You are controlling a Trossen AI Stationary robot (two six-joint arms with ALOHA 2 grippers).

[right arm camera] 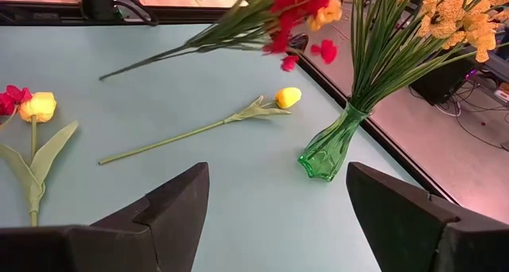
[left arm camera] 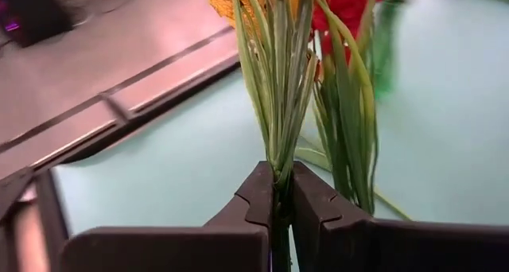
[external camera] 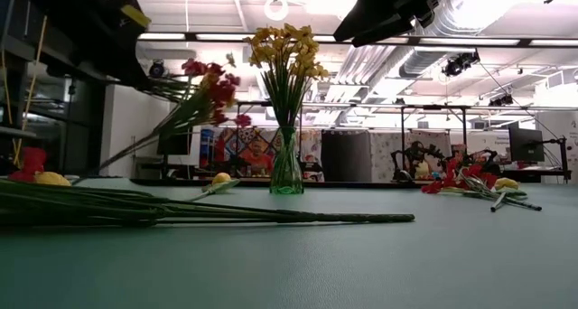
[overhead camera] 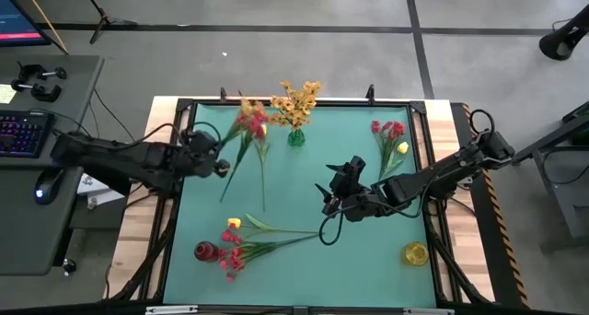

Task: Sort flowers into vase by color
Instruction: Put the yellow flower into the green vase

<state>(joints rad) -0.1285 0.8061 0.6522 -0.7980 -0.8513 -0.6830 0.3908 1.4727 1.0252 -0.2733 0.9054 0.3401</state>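
Long green stems (external camera: 208,214) lie flat across the near mat in the low view, thin and stiff like plastic wire; behind them a green glass vase (external camera: 286,173), narrow-waisted and flared at the foot, holds an orange-yellow spray (external camera: 284,49). From above, the left gripper (overhead camera: 219,167) carries a red-and-orange bunch (overhead camera: 248,126) tilted over the teal mat (overhead camera: 304,269), near the vase; other flowers lie by the red vase (overhead camera: 206,251) and a yellow vase (overhead camera: 415,253) stands right. At the left wrist, the jaws are pinched tight on the stems. At the right wrist, the right gripper (right arm camera: 277,208) hovers, jaws wide, holding nothing. I judge delivery is underway; next, stem ends must be steered into a matching neck.
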